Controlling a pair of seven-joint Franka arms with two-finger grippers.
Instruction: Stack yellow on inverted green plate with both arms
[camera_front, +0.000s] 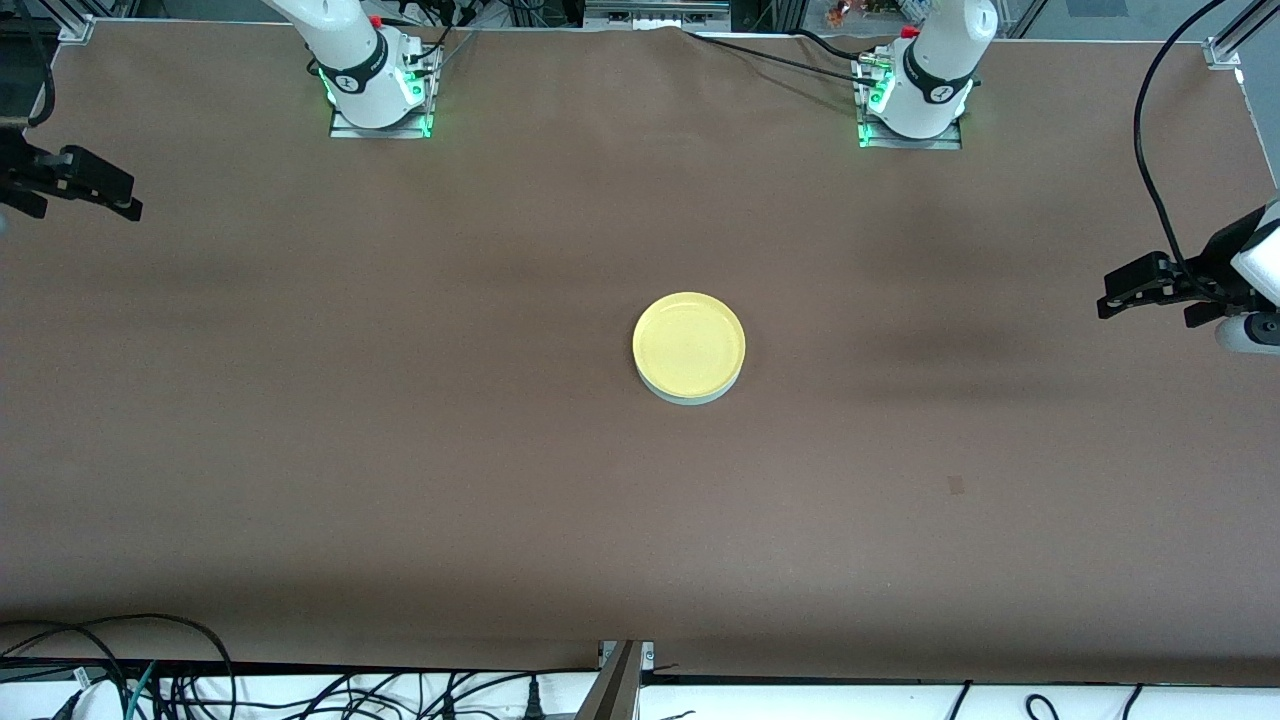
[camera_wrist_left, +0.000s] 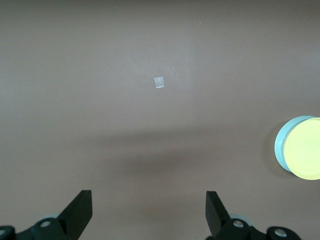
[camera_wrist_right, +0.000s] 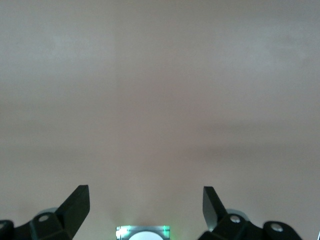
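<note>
The yellow plate (camera_front: 689, 343) lies upright on the green plate (camera_front: 690, 394) at the middle of the table; only a pale sliver of the green rim shows under it. In the left wrist view, the yellow plate (camera_wrist_left: 305, 149) and the green plate's edge (camera_wrist_left: 279, 147) sit at the frame's margin. My left gripper (camera_front: 1150, 305) hangs open over bare table at the left arm's end, well apart from the stack. My right gripper (camera_front: 85, 200) hangs open over the right arm's end. Nothing is between the fingers of the left gripper (camera_wrist_left: 148, 195) or the right gripper (camera_wrist_right: 145, 190).
A brown cloth (camera_front: 400, 450) covers the whole table. A small tape patch (camera_front: 955, 485) lies nearer the front camera than the stack, toward the left arm's end. The arm bases (camera_front: 378, 95) stand along the back edge. Cables run along the front edge (camera_front: 300, 690).
</note>
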